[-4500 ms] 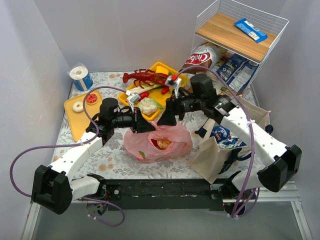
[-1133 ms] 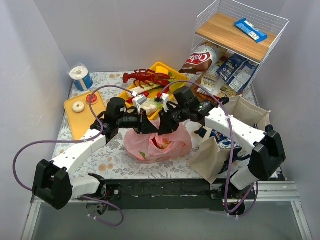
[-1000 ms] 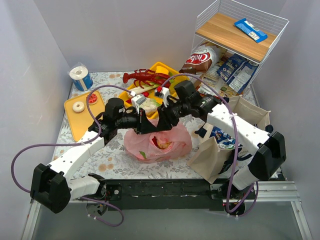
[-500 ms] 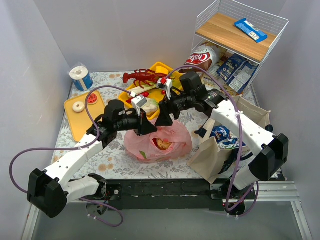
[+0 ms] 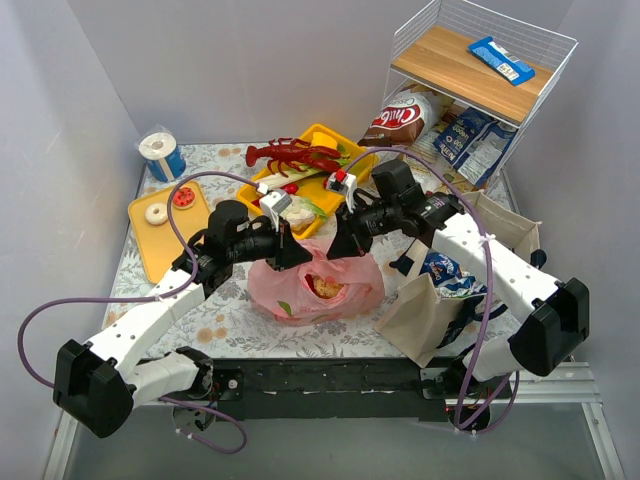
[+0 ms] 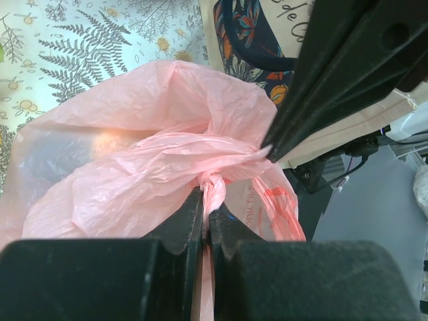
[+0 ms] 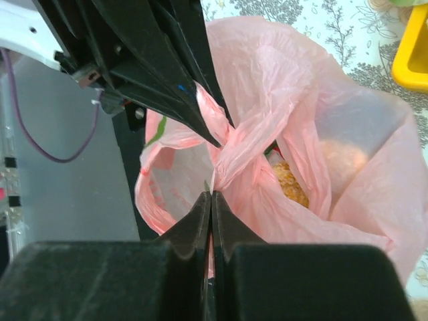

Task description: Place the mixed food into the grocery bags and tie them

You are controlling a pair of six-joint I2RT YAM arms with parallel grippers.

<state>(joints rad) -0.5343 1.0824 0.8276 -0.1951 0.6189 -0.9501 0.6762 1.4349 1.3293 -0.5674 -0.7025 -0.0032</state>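
Above the floral table [image 5: 228, 318], both jaws pinch the pink bag [image 5: 352, 292].

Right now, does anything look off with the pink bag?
Nothing spilled. The pink bag gapes open, orange food showing, while the left gripper and right gripper each pinch its twisted plastic.

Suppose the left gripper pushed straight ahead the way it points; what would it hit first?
The pink plastic bag: the left gripper is shut on a twisted strand of it, with the bag's bulk directly ahead. The right gripper sits just beside that line; its depth is unclear.
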